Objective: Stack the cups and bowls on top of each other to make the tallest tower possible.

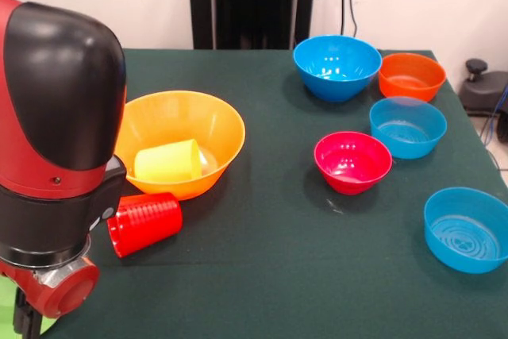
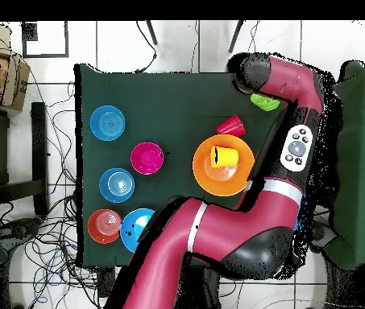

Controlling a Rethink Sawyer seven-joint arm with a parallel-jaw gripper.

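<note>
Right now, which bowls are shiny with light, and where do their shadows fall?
Front view: white glare glints inside the deep blue bowl and pink-red bowl; soft shadows spread left of them on the green cloth. Overhead view: bowls look flatter, shadows barely show.

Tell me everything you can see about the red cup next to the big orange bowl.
The red cup is a small glossy plastic tumbler with fine ribbing down its sides. It lies tipped on its side on the green tablecloth, not upright and not stacked. It sits just outside the big yellow-orange bowl, close against its outer wall; contact cannot be confirmed. The robot arm looms beside it, partly covering one end. Nothing grips it, and its inside is hidden.
</note>
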